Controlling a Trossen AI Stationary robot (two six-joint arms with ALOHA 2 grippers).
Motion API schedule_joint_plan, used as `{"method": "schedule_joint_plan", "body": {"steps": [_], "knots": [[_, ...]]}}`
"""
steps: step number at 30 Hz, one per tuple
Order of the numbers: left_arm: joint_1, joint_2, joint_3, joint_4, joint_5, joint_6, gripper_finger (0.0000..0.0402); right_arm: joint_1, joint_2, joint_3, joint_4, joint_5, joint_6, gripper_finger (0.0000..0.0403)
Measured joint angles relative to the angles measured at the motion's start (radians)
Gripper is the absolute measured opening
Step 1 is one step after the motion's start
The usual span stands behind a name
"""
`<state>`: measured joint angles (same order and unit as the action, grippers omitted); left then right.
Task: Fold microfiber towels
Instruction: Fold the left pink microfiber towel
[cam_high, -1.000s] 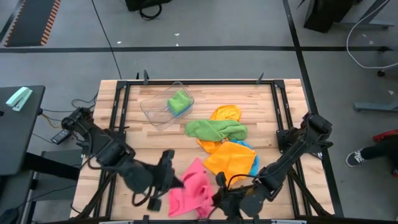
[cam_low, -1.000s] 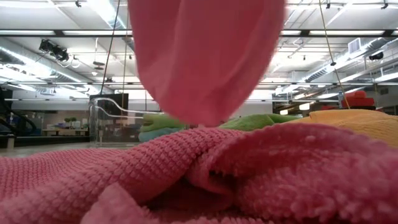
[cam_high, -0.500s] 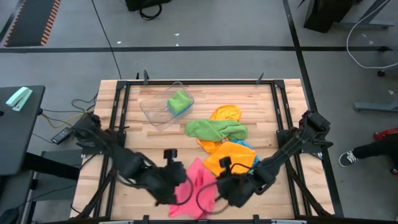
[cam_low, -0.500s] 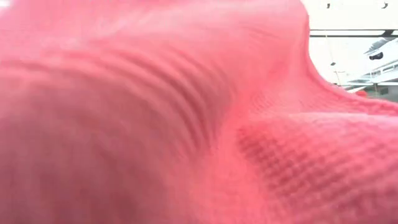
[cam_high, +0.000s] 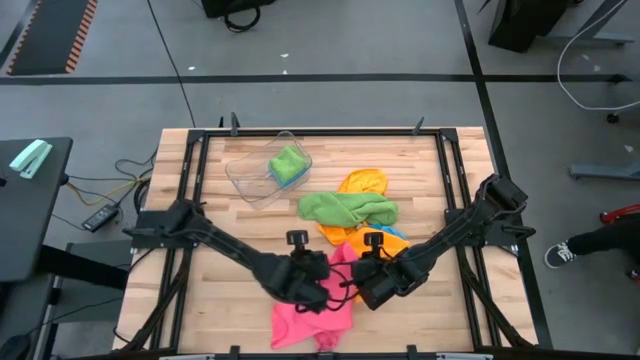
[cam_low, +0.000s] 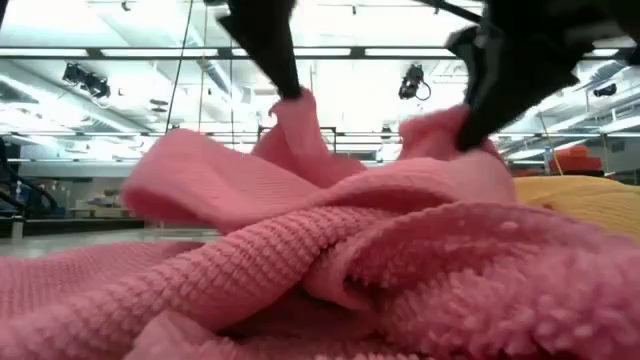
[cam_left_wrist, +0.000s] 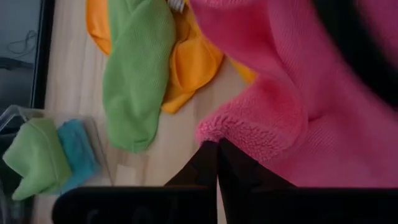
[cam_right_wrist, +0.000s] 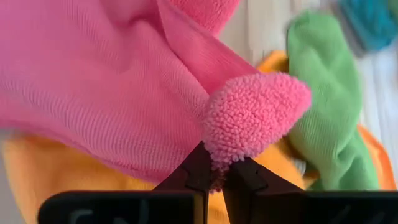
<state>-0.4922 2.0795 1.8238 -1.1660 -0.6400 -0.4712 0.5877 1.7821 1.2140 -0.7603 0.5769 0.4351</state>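
Both grippers carried 1 pink towel (cam_high: 312, 315) edge toward 2 orange towels (cam_high: 362, 184).

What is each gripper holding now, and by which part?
Both hold the pink towel: the left gripper pinches one corner, the right gripper another.

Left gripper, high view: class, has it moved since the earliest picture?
Yes. The left gripper, shut on the pink towel, moved rightward and toward the green towel, away from the table's left edge.
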Motion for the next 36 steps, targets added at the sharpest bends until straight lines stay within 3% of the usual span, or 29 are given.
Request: {"method": "schedule_joint_plan", "body": {"steps": [12, 17, 28, 36], "knots": [[0.076, 0.015, 0.000, 0.168, -0.002, 0.232, 0.0012, 0.039, -0.004, -0.139, -0.014, -0.002, 0.126, 0.0048], [0.121, 0.043, -0.001, 0.238, 0.035, 0.304, 0.0007, 0.077, -0.005, -0.128, -0.095, -0.001, 0.208, 0.0078], [0.190, 0.099, 0.000, 0.397, 0.201, 0.404, 0.0044, 0.175, -0.006, -0.129, -0.124, 0.003, 0.346, 0.0161], [0.157, 0.086, 0.008, 0.308, 0.215, 0.400, 0.0095, 0.294, -0.005, -0.129, -0.100, 0.189, 0.384, 0.0172]]}}
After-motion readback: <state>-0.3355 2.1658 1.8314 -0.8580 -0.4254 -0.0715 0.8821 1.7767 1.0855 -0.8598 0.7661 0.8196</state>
